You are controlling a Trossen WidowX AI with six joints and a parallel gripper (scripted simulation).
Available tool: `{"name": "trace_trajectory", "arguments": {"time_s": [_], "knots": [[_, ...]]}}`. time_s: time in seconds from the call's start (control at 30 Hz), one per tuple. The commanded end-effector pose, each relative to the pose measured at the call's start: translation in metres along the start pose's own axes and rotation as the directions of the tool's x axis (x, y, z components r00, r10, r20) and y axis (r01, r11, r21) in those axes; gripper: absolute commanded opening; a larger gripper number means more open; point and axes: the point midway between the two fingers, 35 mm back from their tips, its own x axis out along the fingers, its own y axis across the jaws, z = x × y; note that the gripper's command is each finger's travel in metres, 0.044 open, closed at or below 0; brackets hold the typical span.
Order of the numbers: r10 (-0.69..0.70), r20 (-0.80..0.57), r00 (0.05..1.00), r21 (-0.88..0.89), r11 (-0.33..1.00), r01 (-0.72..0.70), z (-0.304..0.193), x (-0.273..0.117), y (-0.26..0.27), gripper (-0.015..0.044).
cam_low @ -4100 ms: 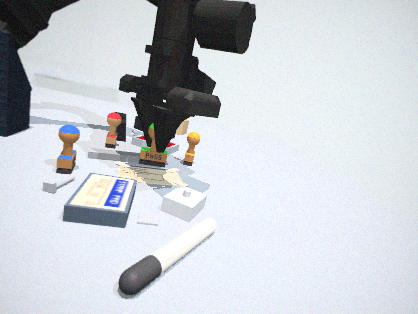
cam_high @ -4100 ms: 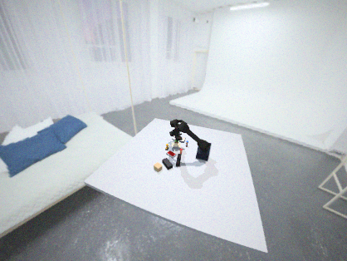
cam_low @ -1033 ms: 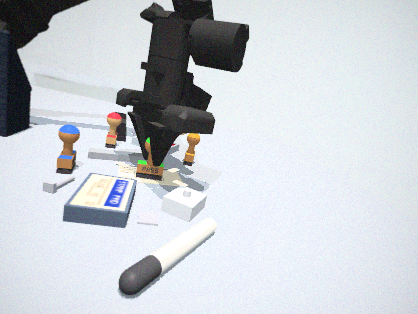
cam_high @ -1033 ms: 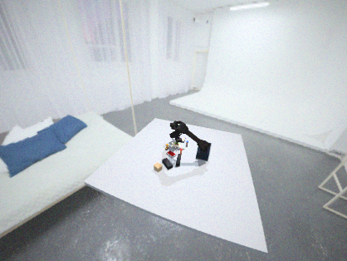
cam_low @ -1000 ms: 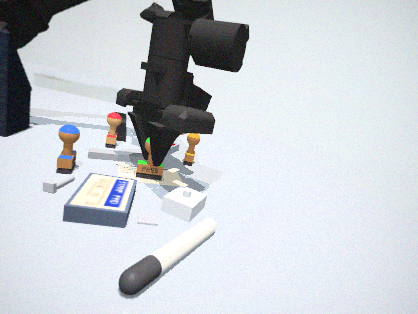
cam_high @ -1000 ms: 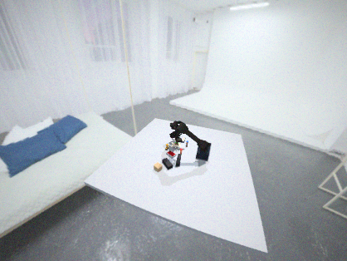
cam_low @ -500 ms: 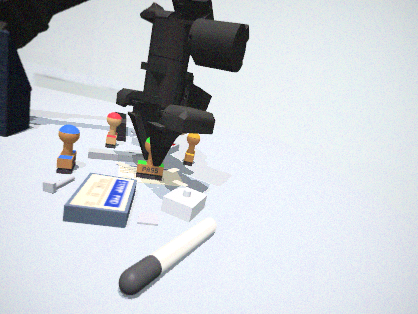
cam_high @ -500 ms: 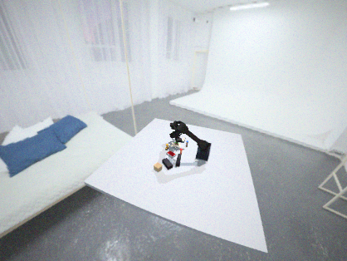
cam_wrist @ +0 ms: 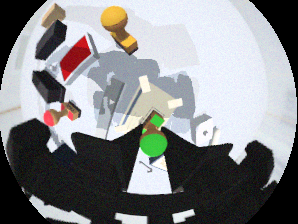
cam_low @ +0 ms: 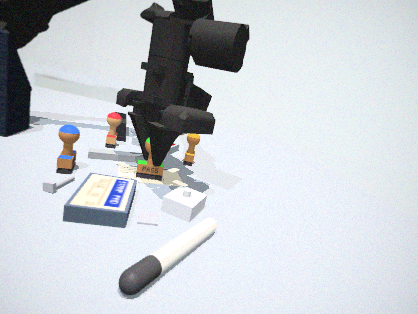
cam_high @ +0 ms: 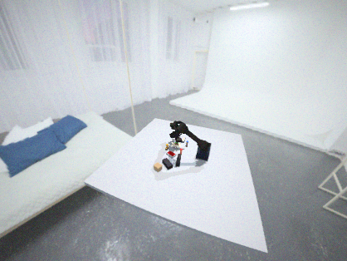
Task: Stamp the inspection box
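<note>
My gripper [cam_high: 178, 140] [cam_low: 153, 159] [cam_wrist: 152, 128] is shut on the PASS stamp, which has a green knob [cam_wrist: 153, 145] and a wooden block [cam_low: 150, 170]. The stamp is upright over the cream card [cam_low: 172, 177] [cam_wrist: 153, 99]. Its base is at or just above the card; I cannot tell if they touch. A thin box outline shows partly beside the block in the wrist view; the stamp hides the rest, and any print under it. The red ink pad [cam_high: 171, 154] [cam_wrist: 75, 57] is open, away from the stamp, mostly hidden behind the fingers in the exterior view.
An orange-knobbed stamp [cam_low: 193, 141] [cam_wrist: 114, 18], a red-knobbed stamp [cam_low: 114, 121] [cam_wrist: 50, 118] and a blue-knobbed stamp [cam_low: 69, 134] stand around the card. A grey bar [cam_low: 114, 154], a white knobbed block [cam_low: 183, 204], a labelled dark case [cam_low: 95, 216] and a thick marker [cam_low: 185, 246] lie nearby.
</note>
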Motion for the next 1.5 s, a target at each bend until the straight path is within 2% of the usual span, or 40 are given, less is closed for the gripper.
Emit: {"name": "trace_trajectory", "arguments": {"time_s": [0.0,0.47,1.47], "knots": [[0.001,0.000,1.000,-0.003,1.000,-0.001,0.001,-0.002,0.000,0.0000],[0.001,0.000,1.000,-0.003,1.000,-0.001,0.001,-0.008,0.000,0.0000],[-0.002,-0.002,1.000,-0.003,1.000,0.002,0.002,-0.056,-0.002,0.0000]]}}
